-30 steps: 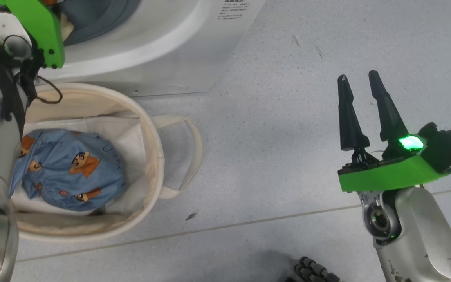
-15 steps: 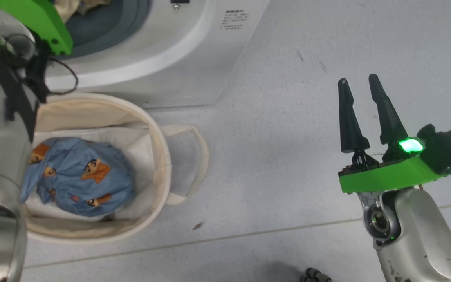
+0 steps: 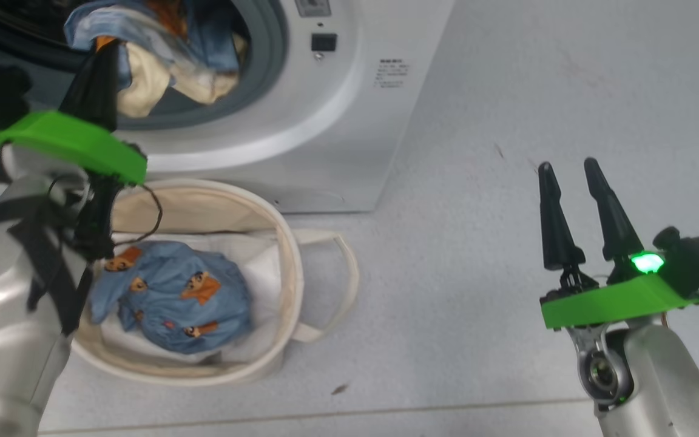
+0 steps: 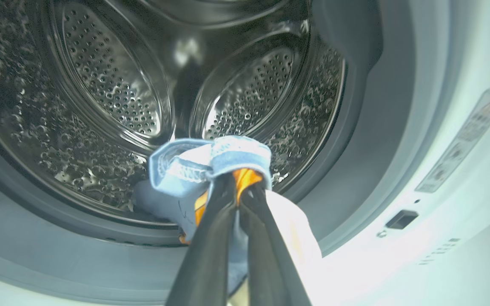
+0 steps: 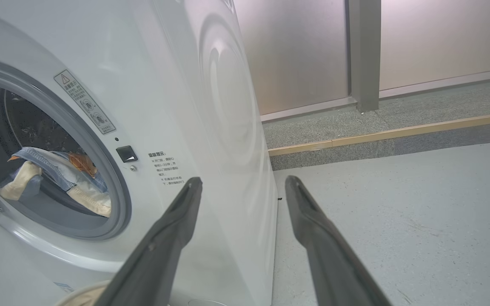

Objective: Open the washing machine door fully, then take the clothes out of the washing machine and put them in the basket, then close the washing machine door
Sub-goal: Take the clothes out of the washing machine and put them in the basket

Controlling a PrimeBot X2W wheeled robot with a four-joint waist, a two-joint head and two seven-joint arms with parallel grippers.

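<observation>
The left fingers (image 4: 209, 238) are pressed together, pinching a fold of the clothes (image 4: 228, 155), a light blue garment with an orange-brown patch showing right at the tips. The pinched fold wraps over the fingertips. The rest of the cloth hangs down on either side of the fingers, blue on one side and cream on the other, at the lower rim of the grey gasket in the mouth of the washing machine (image 3: 337, 121). In the head view the bunched garment lies across the bottom edge of the drum opening, partly draped outward over the gasket. A second blue bear-print garment (image 3: 173, 297) lies bundled inside the basket (image 3: 292, 255), which stands on the floor (image 3: 459, 243) close against the machine's front bottom edge, below the opening. The right fingers (image 3: 556, 224) are spread apart and hold nothing, poised above bare floor well off to the right of machine and basket
</observation>
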